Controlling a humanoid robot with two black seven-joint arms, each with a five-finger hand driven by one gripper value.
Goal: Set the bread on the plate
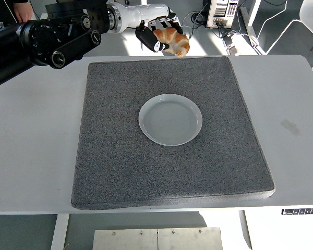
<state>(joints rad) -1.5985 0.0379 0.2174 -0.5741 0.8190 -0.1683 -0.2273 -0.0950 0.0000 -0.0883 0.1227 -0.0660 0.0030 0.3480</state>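
the left hand (157,35) has its fingers (146,40) clenched around the bread (173,40), held high beyond the far edge of the mat (115,156). the plate (170,119) sits bare mid-mat, so lowering and releasing remain.

Left hand (157,34): gripping the bread (173,40) near the frame's top centre.
Plate (170,119): sitting mid-frame on the grey mat (120,156).
Table (34,151): showing white around the mat.
Person (22,8): standing at the upper left corner.
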